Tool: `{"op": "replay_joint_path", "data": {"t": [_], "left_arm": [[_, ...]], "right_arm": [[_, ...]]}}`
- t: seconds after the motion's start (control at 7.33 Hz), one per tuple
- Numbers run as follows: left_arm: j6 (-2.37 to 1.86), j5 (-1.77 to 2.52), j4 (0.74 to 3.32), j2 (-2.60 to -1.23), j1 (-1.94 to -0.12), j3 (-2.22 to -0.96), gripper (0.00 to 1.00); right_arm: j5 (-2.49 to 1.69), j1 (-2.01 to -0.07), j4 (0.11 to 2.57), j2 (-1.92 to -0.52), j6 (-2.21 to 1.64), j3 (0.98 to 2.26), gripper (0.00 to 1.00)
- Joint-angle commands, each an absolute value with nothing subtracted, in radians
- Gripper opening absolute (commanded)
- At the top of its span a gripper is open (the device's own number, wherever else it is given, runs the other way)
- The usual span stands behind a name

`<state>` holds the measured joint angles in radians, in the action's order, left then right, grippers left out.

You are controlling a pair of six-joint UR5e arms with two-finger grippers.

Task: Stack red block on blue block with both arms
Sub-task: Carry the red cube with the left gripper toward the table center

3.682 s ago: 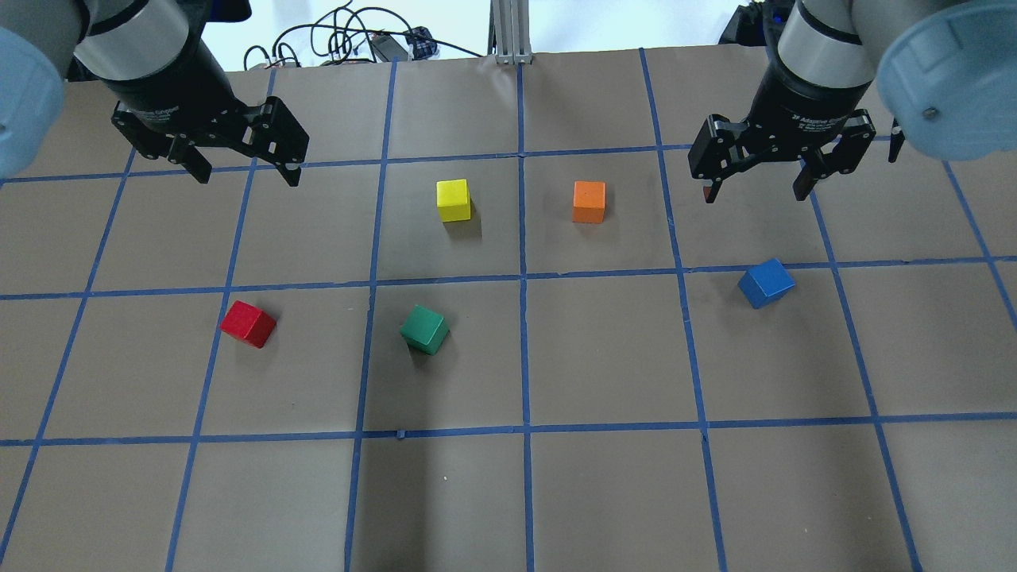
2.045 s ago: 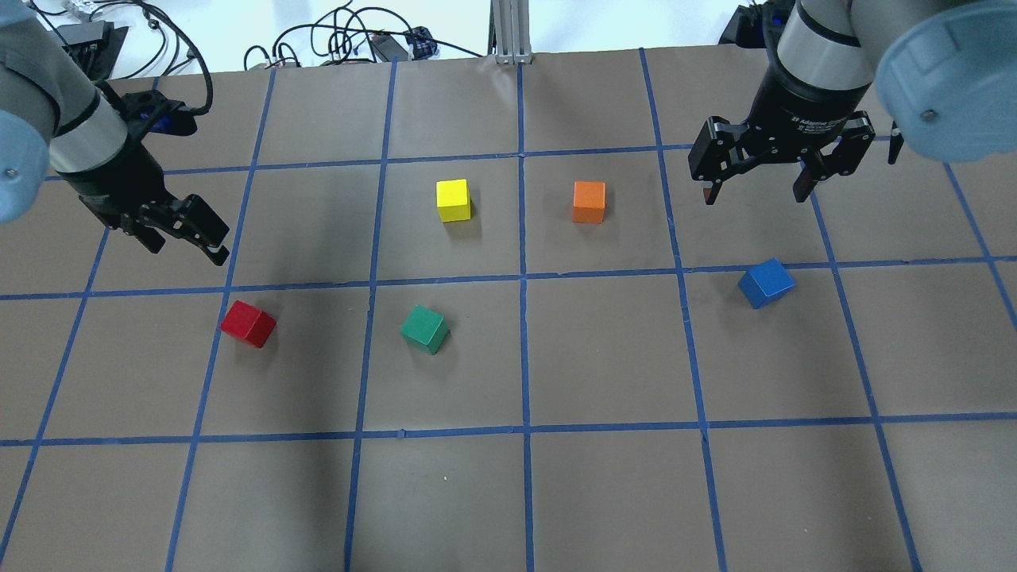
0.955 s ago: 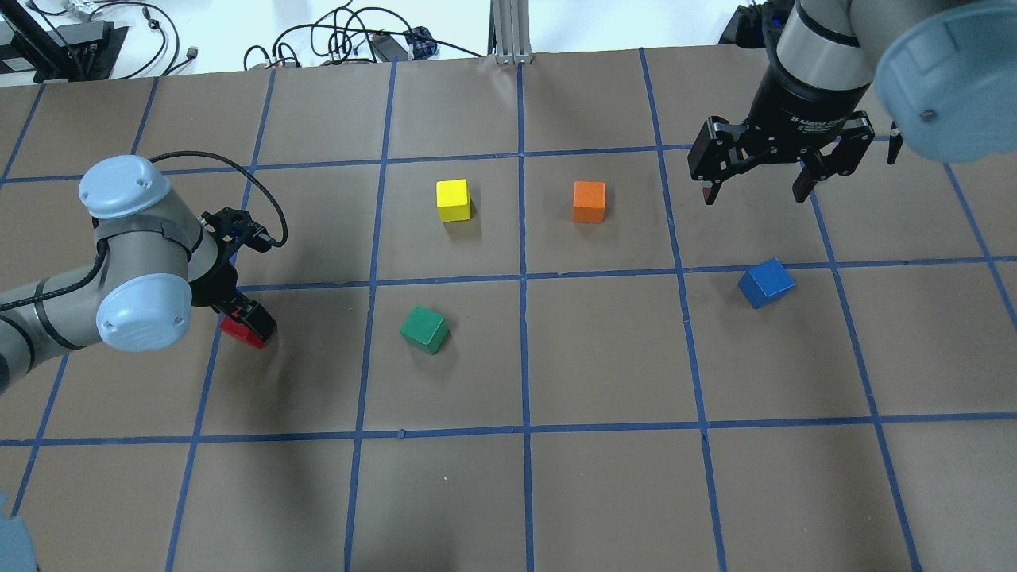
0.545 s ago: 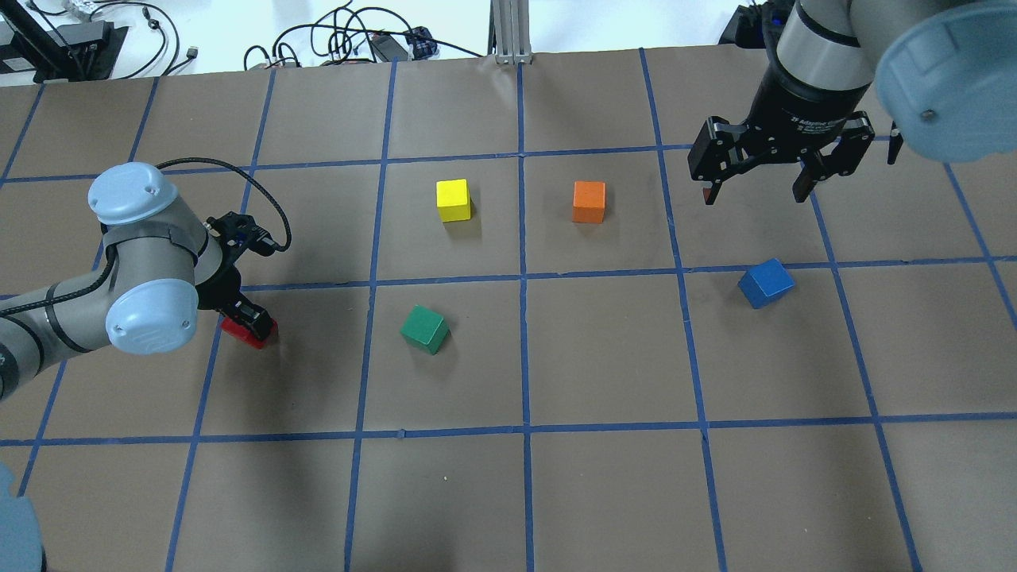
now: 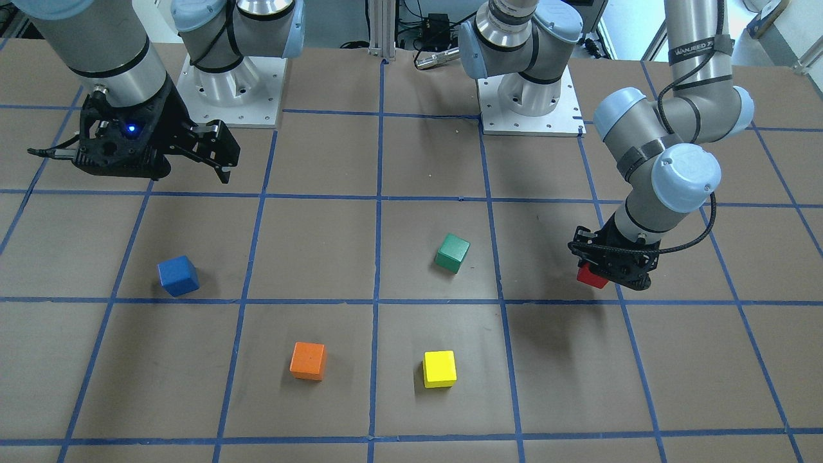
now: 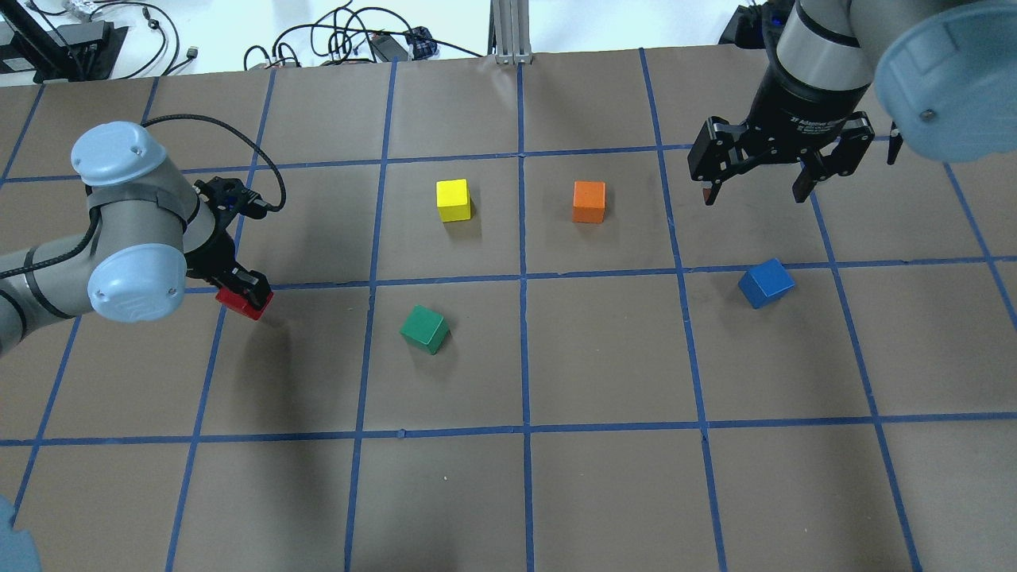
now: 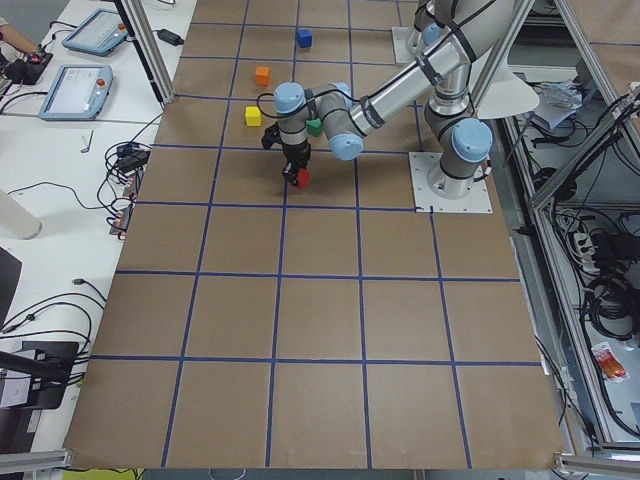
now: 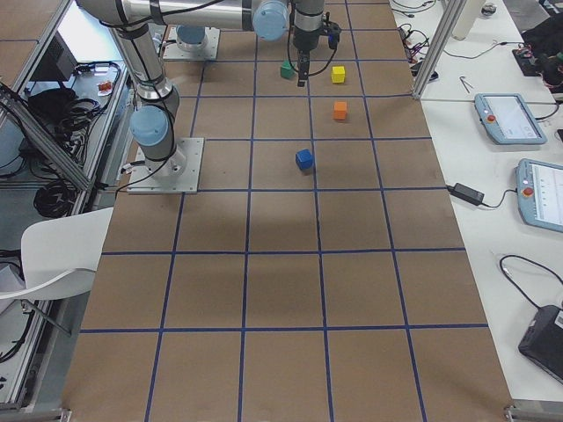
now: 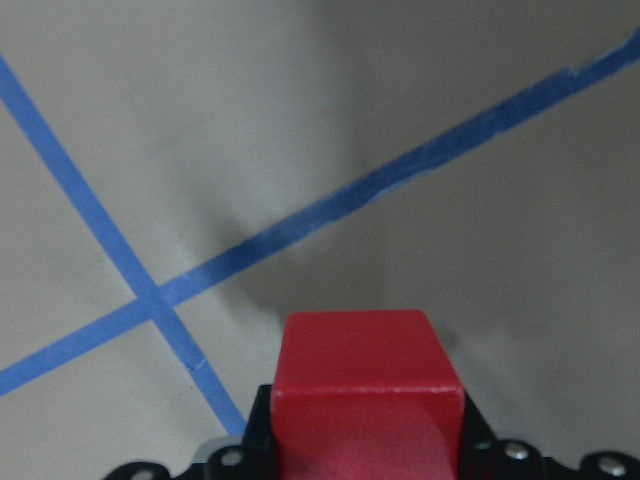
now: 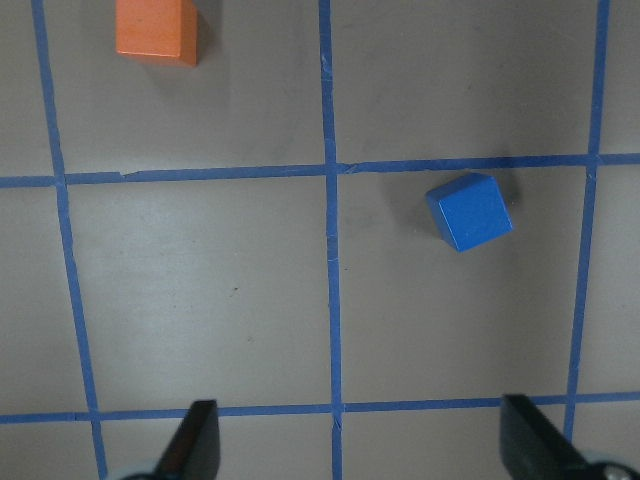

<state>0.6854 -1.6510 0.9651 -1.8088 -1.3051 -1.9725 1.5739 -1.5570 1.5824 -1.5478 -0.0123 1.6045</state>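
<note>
red block (image 6: 238, 304): clamped in left claw (image 6: 246, 292) | blue block (image 6: 766, 283): flat, free

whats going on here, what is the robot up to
The left gripper is shut on the red block and holds it a little above the table. The right gripper hangs open and empty, apart from the blue block, which sits on the table by itself. Nothing is stacked yet.

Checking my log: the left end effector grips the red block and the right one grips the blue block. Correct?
No. The left end effector grips the red block, but the right end effector is open and empty; the blue block lies on the table, as the overhead view shows.
</note>
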Motion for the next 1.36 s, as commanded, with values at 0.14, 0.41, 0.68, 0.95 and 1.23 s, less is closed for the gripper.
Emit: {"op": "replay_joint_path", "data": {"t": [0.14,0.41,0.68,0.95,1.23], "left_arm": [[0.305,-1.591,1.165,-1.831,-1.542,-1.762,0.00],[0.041,-1.479,1.163,-1.883,-1.696,-1.701,0.00],[-0.108,-1.473,1.094,-1.960,-1.829,-1.689,0.00],[-0.242,-1.479,1.039,-2.037,-1.899,-1.645,0.00],[-0.307,-1.480,1.037,-2.109,-1.924,-1.573,0.09]], "right_arm": [[1.574,-1.557,1.583,-1.546,-0.012,1.605,1.00],[1.575,-1.557,1.583,-1.546,-0.012,1.605,1.00],[1.575,-1.555,1.583,-1.546,-0.011,1.605,1.00],[1.574,-1.551,1.588,-1.546,-0.011,1.605,1.00],[1.574,-1.552,1.598,-1.546,-0.012,1.605,1.00]]}}
